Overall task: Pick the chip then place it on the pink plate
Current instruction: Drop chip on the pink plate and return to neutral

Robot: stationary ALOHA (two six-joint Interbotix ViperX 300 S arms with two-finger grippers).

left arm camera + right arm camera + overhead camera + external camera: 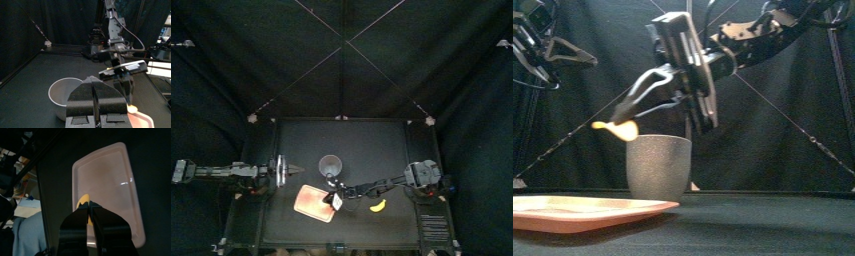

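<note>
My right gripper (pixel 623 125) is shut on a small yellow chip (pixel 612 128) and holds it in the air above the pink plate (pixel 587 209). In the right wrist view the chip (pixel 84 201) sticks out from between the closed jaws, with the pink plate (pixel 107 183) right below it. From above, the right gripper (pixel 334 194) hangs over the plate's right edge (pixel 310 203). My left gripper (pixel 98 102) rests shut at the table's left side (pixel 278 171), holding nothing.
A tall grey speckled cup (pixel 331 164) stands just behind the plate, near the table's middle (pixel 657 167). A yellow toy banana (pixel 378 206) lies on the table to the right of the plate.
</note>
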